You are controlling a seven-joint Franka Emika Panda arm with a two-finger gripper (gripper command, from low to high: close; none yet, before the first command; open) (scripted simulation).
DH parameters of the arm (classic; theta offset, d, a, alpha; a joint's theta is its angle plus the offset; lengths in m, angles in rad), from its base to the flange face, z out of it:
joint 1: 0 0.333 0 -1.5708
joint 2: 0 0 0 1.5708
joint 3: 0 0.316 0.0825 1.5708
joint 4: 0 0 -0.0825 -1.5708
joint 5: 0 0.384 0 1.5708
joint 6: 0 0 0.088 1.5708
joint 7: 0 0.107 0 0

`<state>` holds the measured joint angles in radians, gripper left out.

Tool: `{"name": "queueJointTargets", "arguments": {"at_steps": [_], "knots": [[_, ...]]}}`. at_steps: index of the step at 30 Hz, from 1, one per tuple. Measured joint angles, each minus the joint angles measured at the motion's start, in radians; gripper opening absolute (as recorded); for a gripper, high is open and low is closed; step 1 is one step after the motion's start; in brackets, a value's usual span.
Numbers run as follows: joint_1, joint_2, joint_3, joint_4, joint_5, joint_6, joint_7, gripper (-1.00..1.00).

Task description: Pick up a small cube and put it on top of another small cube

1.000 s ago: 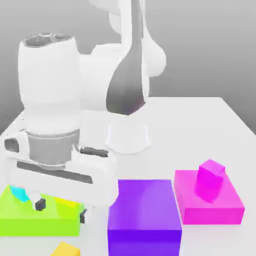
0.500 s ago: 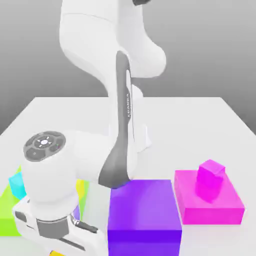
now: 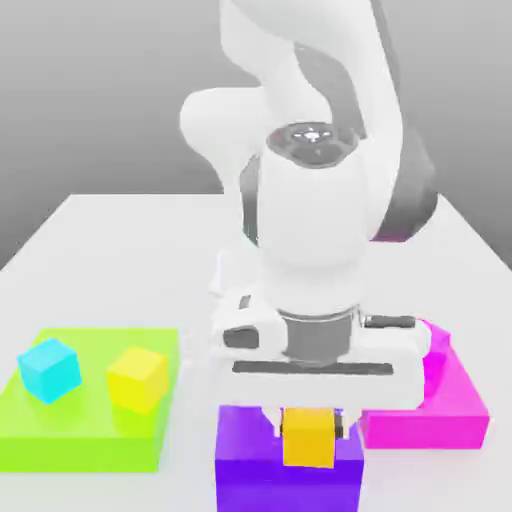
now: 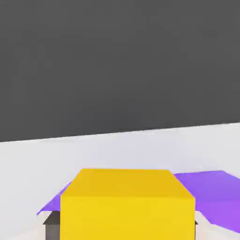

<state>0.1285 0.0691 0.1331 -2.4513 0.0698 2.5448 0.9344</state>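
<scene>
Amber small cube (image 3: 309, 438) clamped in claw (image 3: 309, 432), above purple block (image 3: 245, 472). Carry level; centre over target cube before release.

exterior view frontal, hand view close, both showing amber cube (image 3: 308, 438)

White worktop (image 3: 110, 240) carries three flat blocks in a row along its near edge: flat lime-green block (image 3: 90, 425) at exterior view's left, flat purple block (image 3: 245, 470) in the middle, flat magenta block (image 3: 455, 400) at exterior view's right. On the green block sit a small cyan cube (image 3: 49, 368) and, right of it, a small lemon-yellow cube (image 3: 138, 379), apart. Small amber orange-yellow cube (image 3: 309, 437) sits between the end effector (image 3: 309, 428) fingers, over the purple block.
</scene>
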Motion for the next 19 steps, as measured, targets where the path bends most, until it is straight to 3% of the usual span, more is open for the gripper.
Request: {"name": "queueJointTargets", "arguments": {"at_steps": [10, 15, 16, 19], "knots": [[0.253, -0.354, 0.146, -0.270, 0.057, -0.096, 0.048, -1.00], [0.246, -0.239, 0.172, -0.324, 0.027, 0.067, 0.085, -1.00], [0.244, -0.208, 0.174, -0.330, 0.016, 0.103, 0.093, 1.00], [0.244, -0.208, 0.174, -0.330, 0.016, 0.103, 0.093, 1.00]]}}
